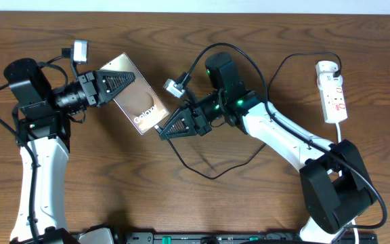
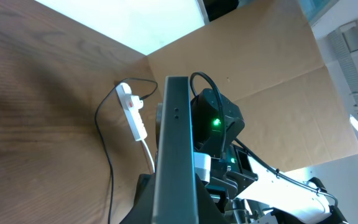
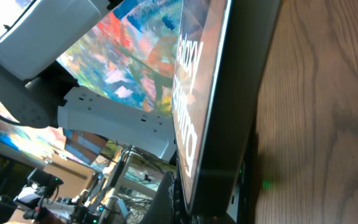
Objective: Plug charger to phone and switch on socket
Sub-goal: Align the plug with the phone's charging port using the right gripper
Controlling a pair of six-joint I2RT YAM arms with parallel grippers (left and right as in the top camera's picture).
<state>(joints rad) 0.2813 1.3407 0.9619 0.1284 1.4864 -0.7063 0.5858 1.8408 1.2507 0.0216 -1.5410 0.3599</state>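
The phone (image 1: 137,95) has a bronze screen with white "Galaxy" lettering and is held tilted above the wooden table. My left gripper (image 1: 117,85) is shut on its upper-left end; the left wrist view shows the phone edge-on (image 2: 176,143) between the jaws (image 2: 176,211). My right gripper (image 1: 162,130) is shut at the phone's lower-right end, holding the charger cable's connector just short of it. The connector tip is hidden. The right wrist view shows the phone (image 3: 197,81) just beyond the fingers (image 3: 219,199). The charger's plug (image 1: 330,68) sits in the white socket strip (image 1: 334,95) at the far right.
The black cable loops across the table between the right arm and the phone, and also shows in the left wrist view (image 2: 104,143) beside the socket strip (image 2: 135,115). The strip's white cord runs down toward the right arm's base (image 1: 337,190).
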